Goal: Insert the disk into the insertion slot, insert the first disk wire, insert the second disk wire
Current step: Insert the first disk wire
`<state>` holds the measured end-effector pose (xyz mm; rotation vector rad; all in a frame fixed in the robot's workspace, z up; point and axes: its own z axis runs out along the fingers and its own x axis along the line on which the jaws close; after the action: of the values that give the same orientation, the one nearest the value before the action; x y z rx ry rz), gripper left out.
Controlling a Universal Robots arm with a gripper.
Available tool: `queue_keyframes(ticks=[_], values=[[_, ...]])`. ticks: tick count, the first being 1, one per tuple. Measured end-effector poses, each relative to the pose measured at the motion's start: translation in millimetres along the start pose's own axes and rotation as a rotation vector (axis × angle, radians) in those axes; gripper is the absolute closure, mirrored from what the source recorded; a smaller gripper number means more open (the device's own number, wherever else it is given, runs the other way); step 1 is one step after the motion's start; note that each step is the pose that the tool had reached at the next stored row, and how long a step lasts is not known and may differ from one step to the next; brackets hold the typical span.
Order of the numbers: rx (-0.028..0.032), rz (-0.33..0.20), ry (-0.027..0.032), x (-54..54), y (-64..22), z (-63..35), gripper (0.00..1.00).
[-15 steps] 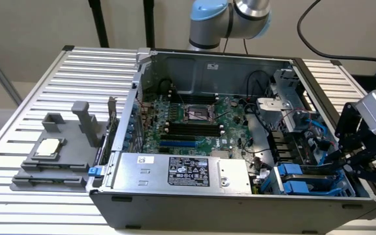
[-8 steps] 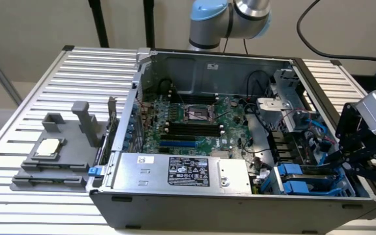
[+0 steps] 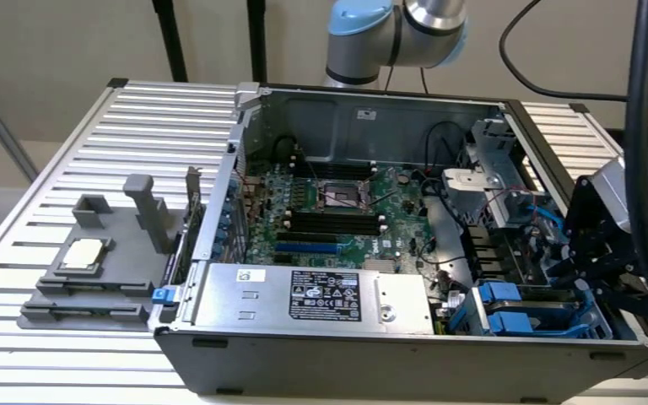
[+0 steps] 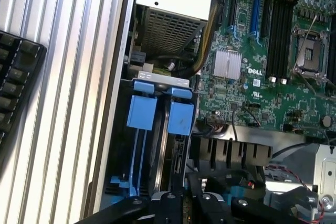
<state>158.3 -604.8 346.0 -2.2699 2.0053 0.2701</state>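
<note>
Two blue tabs point(image 4: 142, 111) top the drive cage point(image 4: 163, 80) near the gripper point(image 4: 188, 200), jaws pressed together; insertion seems underway, wanting a straight push.

Seen at back of exterior view, top centre: arm point(image 3: 397, 34), silver joints w/ light-blue caps, upper part cut off by frame edge. Black gripper point(image 3: 596, 268) at exterior view's right, well below those joints, tilted, tips angled down + toward exterior view's left. Jaws shut. In wrist view, gripper point(image 4: 188, 195) made up of black linkage bars w/ round bolt heads; fingers point(image 4: 210, 203) drawn close together, narrow gap between. Can't tell if anything pinched.
</note>
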Motion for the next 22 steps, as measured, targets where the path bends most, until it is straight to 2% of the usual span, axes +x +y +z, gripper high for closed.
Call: queue_keyframes(ticks=[3, 4, 5, 6, 9, 10, 12, 17, 22], values=[[0.0002, 0.001, 0.0003, -0.9, 7.2, 0.3, 0.84], [0.0001, 0.002, 0.0029, -1.0, 7.8, 0.4, 0.84], [-0.0001, 0.005, 0.0079, -1.0, 8.0, 0.4, 0.84], [-0.0002, 0.009, 0.0153, -1.0, 7.9, 0.4, 0.84], [-0.0006, 0.026, 0.0438, -0.9, 8.0, 0.7, 0.84], [0.0, 0.032, 0.0483, -0.9, 8.0, 0.9, 0.84], [0.0024, 0.047, 0.0496, -0.8, 8.0, 1.2, 0.84], [0.0101, 0.093, 0.0478, -0.7, 8.0, 1.8, 0.84], [0.0137, 0.123, 0.0463, -1.5, 8.1, 2.8, 0.84]])
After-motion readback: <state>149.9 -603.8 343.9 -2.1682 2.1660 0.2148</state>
